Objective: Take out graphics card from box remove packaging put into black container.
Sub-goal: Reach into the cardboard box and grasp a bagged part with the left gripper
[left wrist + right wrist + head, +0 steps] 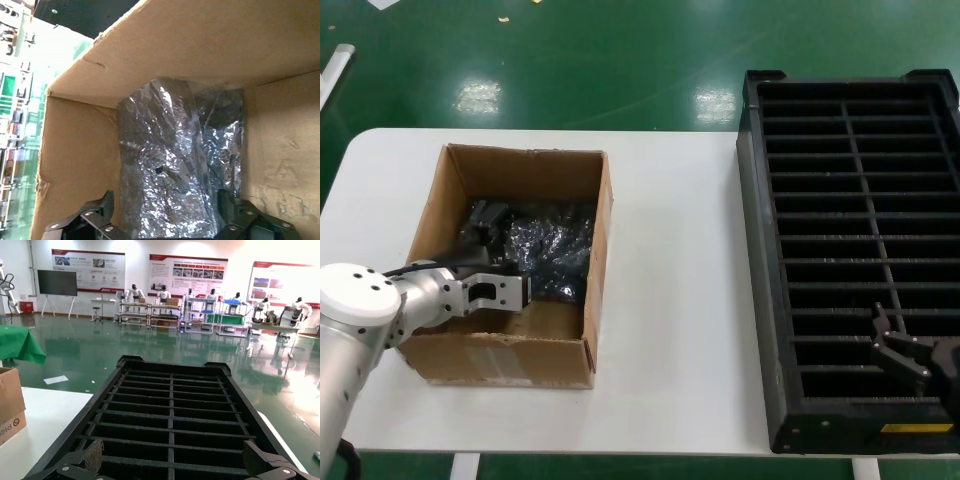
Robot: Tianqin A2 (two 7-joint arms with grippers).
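Observation:
The brown cardboard box [500, 355] sits on the white table at the left. Inside lies the shiny grey antistatic bag [555, 252], crinkled, also in the left wrist view [170, 165]. The graphics card itself is hidden. My left gripper [485, 235] reaches into the box, open, with its fingers [102, 205] on either side of the bag's near end [165, 220]. The black slotted container [860, 250] stands at the right, yellow label [916, 428] on its near edge. My right gripper [895, 345] hovers open and empty over the container's near end [170, 460].
The box walls [200, 45] rise close around the left gripper. Bare white tabletop [680, 300] lies between box and container. The green floor lies beyond the table's far edge.

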